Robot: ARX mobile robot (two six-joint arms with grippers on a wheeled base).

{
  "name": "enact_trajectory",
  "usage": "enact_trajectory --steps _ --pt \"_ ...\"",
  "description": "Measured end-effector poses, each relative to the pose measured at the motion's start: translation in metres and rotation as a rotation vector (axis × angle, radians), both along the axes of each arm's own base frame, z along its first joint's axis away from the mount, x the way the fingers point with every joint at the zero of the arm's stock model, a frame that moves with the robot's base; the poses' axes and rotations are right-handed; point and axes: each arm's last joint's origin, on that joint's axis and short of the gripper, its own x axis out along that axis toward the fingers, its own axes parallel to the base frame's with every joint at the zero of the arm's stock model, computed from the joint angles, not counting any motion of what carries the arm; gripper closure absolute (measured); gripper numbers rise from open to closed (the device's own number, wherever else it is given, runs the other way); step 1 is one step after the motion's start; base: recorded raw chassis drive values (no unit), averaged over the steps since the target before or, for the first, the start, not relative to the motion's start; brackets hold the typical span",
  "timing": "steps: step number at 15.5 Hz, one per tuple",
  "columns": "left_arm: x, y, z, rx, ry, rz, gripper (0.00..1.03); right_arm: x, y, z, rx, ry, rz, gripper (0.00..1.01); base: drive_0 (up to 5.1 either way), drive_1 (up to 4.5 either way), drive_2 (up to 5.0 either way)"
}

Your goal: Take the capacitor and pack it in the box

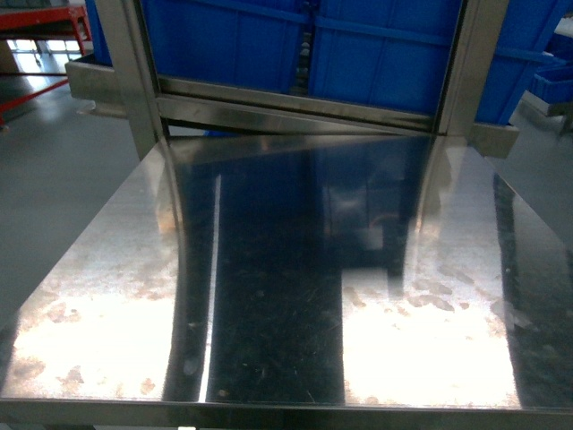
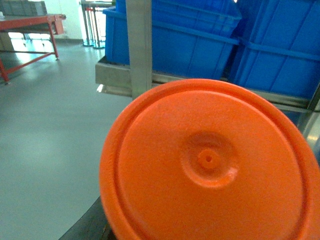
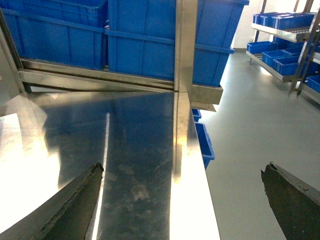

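I am seeing the bare table (image 1: 269, 296) and blue bins (image 1: 376, 45); the box is showing nowhere. The capacitor (image 2: 210, 165) is filling the left view, so a drop is my worry. The right pincer (image 3: 182, 200) is gaping, holding nothing; the left is holding the capacitor.

Shiny steel table (image 1: 286, 296) below blue bins (image 1: 358, 45); grey floor (image 3: 250, 110), red rack (image 2: 30, 30).

From my remote seat, I see the polished stainless steel table (image 1: 295, 296) stretching ahead to an upright steel frame (image 1: 132, 81), with large blue plastic bins (image 1: 269, 40) behind it and a round orange capacitor (image 2: 210, 165) before the left wrist camera.
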Motion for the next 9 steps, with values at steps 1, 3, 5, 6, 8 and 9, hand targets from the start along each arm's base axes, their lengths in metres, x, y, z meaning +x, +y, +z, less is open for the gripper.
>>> enact_trajectory --steps 1,3,5,6,8,9 --pt "-0.006 0.000 -0.008 0.000 0.010 -0.001 0.58 0.000 0.000 0.000 0.000 0.000 0.000 0.03 0.0 0.00 0.0" --pt "-0.017 0.000 -0.016 0.000 -0.001 -0.001 0.58 0.000 0.000 0.000 0.000 0.000 0.000 0.03 0.0 0.00 0.0" --pt "-0.026 0.000 -0.025 0.000 -0.001 -0.001 0.58 0.000 0.000 0.000 0.000 0.000 0.000 0.03 0.0 0.00 0.0" --pt "-0.031 0.000 -0.029 0.000 0.003 -0.001 0.58 0.000 0.000 0.000 0.000 0.000 0.000 0.03 0.0 0.00 0.0" --pt "-0.038 0.000 -0.035 0.000 0.003 -0.001 0.58 0.000 0.000 0.000 0.000 0.000 0.000 0.03 0.0 0.00 0.0" --pt "-0.042 0.000 -0.038 0.000 0.000 -0.001 0.58 0.000 0.000 0.000 0.000 0.000 0.000 0.03 0.0 0.00 0.0"
